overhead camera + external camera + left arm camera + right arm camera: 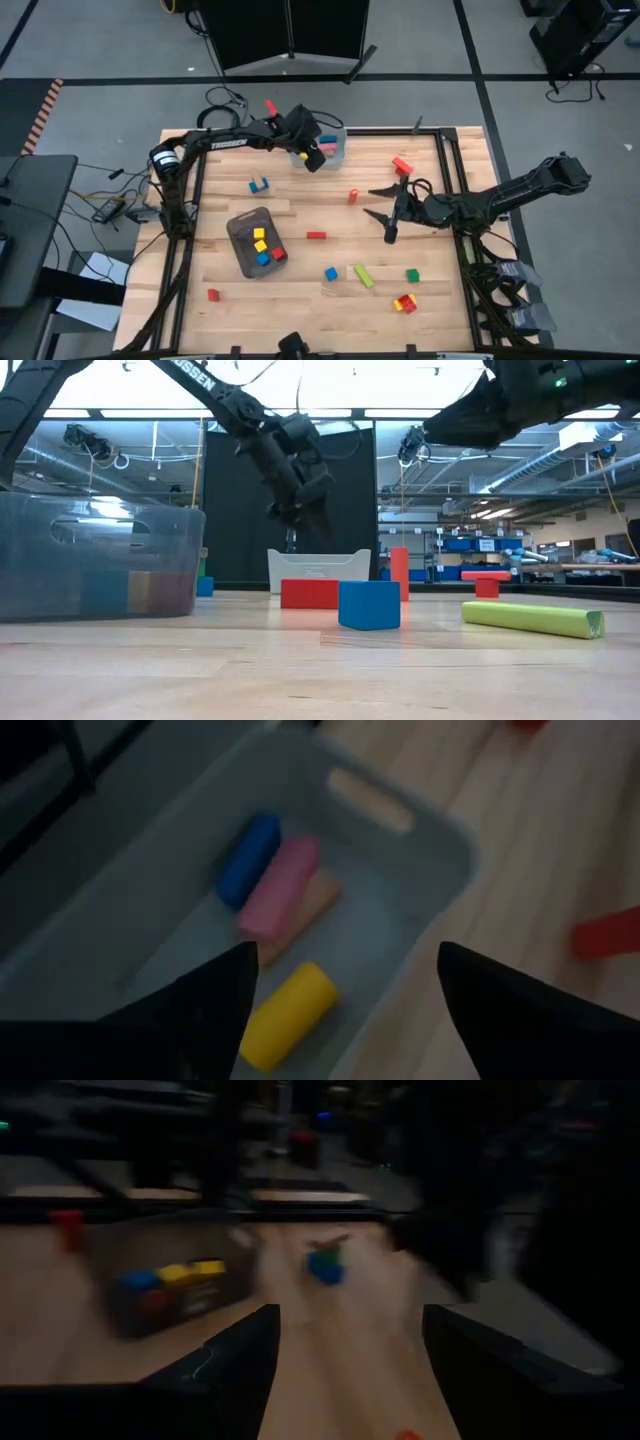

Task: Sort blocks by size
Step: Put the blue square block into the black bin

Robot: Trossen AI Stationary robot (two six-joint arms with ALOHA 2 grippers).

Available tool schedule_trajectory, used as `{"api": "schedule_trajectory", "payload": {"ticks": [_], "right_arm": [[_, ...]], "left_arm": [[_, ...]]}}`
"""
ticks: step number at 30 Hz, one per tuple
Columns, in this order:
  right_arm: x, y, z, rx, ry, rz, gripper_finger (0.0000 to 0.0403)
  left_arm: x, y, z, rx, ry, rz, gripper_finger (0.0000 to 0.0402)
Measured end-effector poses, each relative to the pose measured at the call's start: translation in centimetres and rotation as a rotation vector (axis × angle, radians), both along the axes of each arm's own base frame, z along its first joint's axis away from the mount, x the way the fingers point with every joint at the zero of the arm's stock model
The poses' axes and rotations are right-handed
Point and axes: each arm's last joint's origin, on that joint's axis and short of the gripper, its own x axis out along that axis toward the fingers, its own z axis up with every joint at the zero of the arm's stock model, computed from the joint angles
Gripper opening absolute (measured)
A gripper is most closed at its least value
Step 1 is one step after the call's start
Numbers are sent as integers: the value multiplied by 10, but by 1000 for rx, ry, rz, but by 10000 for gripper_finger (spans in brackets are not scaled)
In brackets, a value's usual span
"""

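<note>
Left gripper (312,158) sits over the light bin (335,150) at the table's far edge; right gripper (385,212), fingers spread, is mid-table above bare wood. Dark tray (240,232) holds yellow, blue and red cubes. Loose blocks lie scattered: green bar (362,276), blue cube (331,273), red bar (316,236).

I saw the wooden table (300,290) carrying a dark tray (240,250) and a pale bin (335,150). Loose blocks (365,276) lay scattered across its boards.
</note>
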Motion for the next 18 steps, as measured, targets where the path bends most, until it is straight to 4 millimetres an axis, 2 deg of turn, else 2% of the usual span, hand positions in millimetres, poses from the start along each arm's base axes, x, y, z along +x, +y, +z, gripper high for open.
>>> {"api": "schedule_trajectory", "payload": {"ticks": [5,9,14,18], "right_arm": [[20,17,3,28,55,161,262],[50,36,-3,24,127,315,268],[86,55,-29,53,306,510,279],[106,62,-54,29,482,534,287]], "left_arm": [[-3,-29,52,104,-149,-92,292],[-22,-54,100,186,-258,-152,260],[-62,-82,154,244,-393,-183,230],[-86,-107,175,233,-432,-212,221]]}}
